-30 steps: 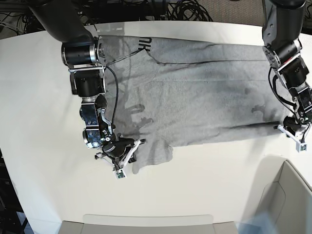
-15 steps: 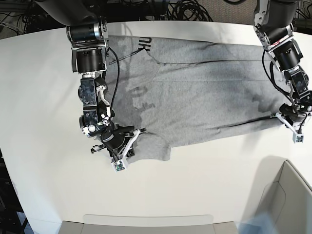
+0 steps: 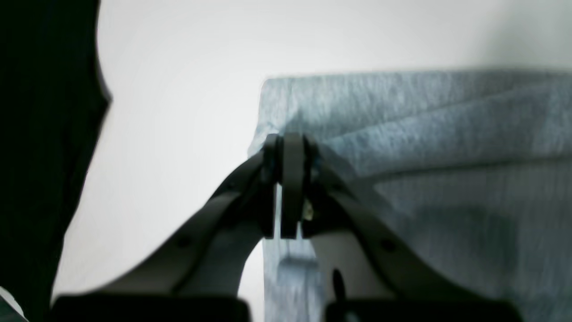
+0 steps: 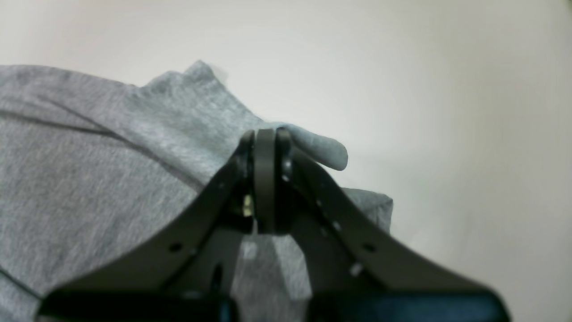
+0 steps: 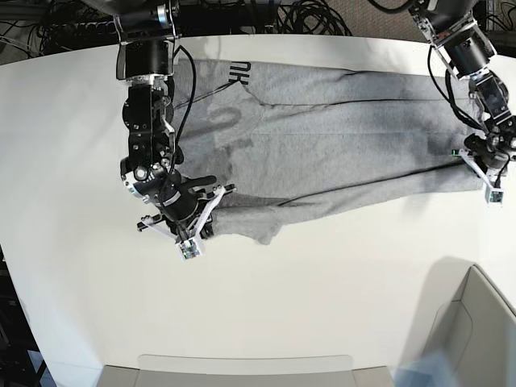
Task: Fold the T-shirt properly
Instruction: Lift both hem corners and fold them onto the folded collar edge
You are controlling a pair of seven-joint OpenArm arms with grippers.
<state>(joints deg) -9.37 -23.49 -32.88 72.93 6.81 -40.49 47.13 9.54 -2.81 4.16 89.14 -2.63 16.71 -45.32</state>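
A white table (image 5: 322, 306) carries the T-shirt (image 5: 339, 137), a heather-grey garment spread lengthwise between the two grippers, its near edge doubled over on itself and lifted into a low fold that runs from one gripper to the other. Beyond the right gripper (image 5: 187, 219), toward the far side of the table, black block lettering (image 5: 239, 73) shows on the cloth near the collar end; only part of it is exposed and it cannot be read with confidence.

The right gripper, seen from its wrist camera, has its jaws pinched together on a bunched corner of grey cloth, a small roll of fabric poking out just beyond the closed tips. The left gripper (image 5: 484, 159), at the opposite end of the shirt, is likewise clamped tight on the hem corner, the cloth spreading away to one side of its tips and bare table lying to the other. No brand tag or label is legible in either close view.
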